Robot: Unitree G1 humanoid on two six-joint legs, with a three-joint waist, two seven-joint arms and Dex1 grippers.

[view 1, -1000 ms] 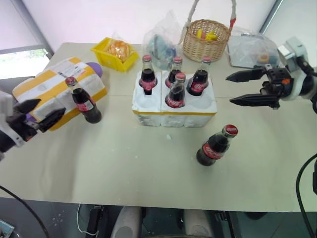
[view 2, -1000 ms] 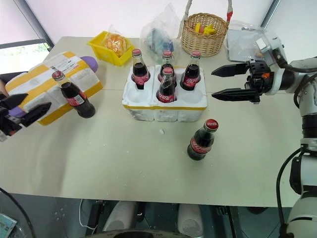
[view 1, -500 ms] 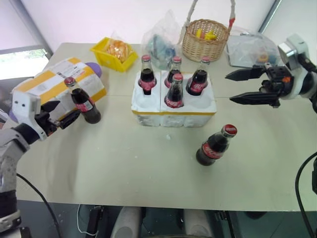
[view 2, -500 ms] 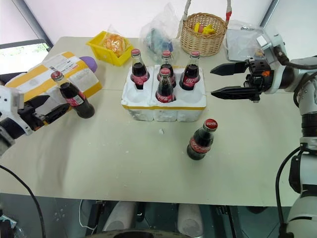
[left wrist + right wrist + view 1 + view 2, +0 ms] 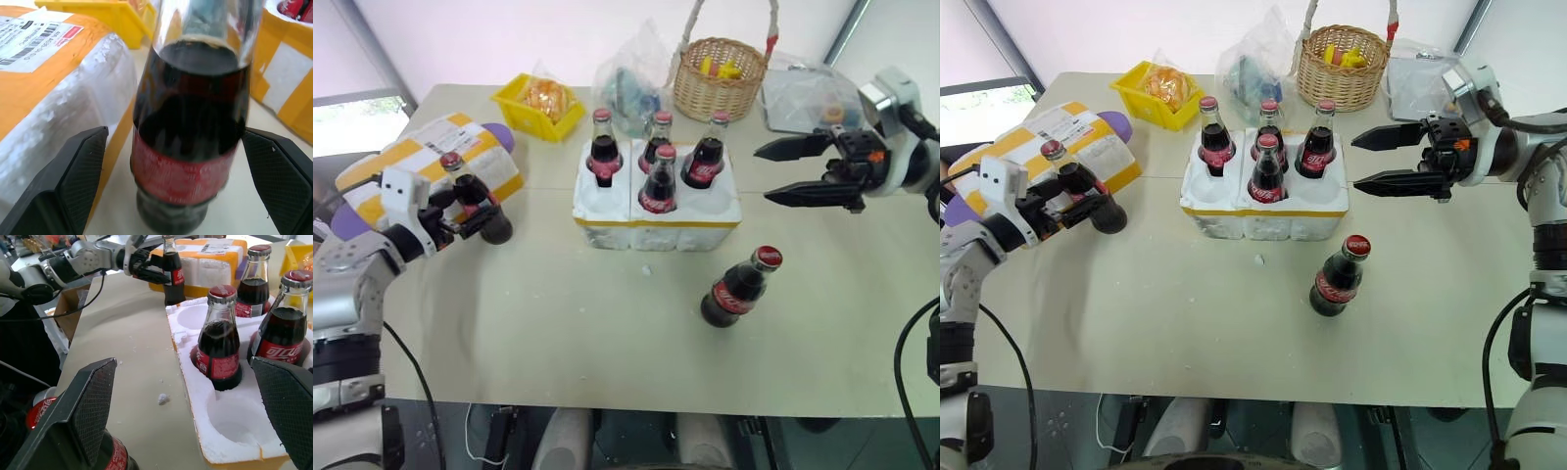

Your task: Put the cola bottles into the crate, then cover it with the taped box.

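Left gripper (image 5: 468, 211) astride cola bottle (image 5: 480, 204), seemingly untouched.

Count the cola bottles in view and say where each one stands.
6. Four stand in the crate. One stands on the table in front of it; one by the taped box, between the left pincer's open fingers.

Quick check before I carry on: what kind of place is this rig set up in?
Probably an indoor lab or test room rather than a shop or kitchen. A plain table holds staged props: cola bottles in a foam crate, a taped box, a wicker basket, by a large window.
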